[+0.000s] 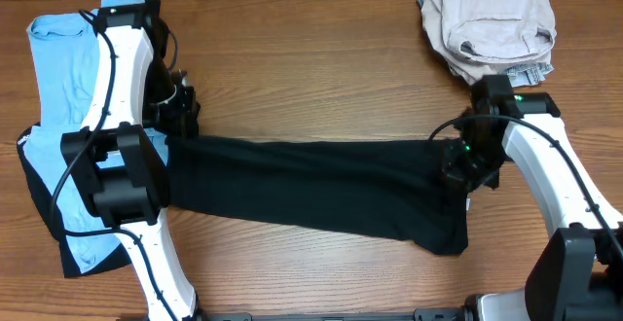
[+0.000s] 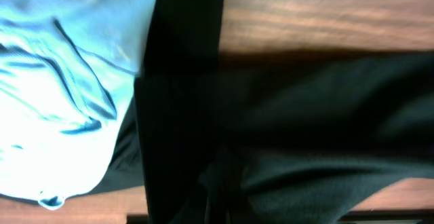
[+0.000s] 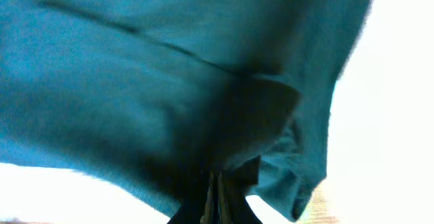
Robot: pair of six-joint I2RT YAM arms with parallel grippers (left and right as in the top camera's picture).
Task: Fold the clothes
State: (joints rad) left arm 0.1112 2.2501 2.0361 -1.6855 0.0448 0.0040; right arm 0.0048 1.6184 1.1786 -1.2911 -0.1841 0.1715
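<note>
Black soft jersey, the black T-shirt (image 1: 311, 185) lies stretched as a long band across the wood-grain table (image 1: 311, 78). The right gripper (image 1: 459, 163) is clamped on its right end. The left gripper (image 1: 183, 115) seems closed on the left end, though that wrist view is murky. Bare wood shows above and below. A light-blue T-shirt crowds the left edge, and a crumpled beige garment (image 1: 492, 19) sits top right.

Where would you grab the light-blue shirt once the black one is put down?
Probably at its far-left upper part, coming from above with the left gripper. There the light-blue shirt lies flat and uncovered. Its right side is under the left arm, and its lower part overlaps another black garment. For now the left gripper and right gripper are both shut on the black shirt.
</note>
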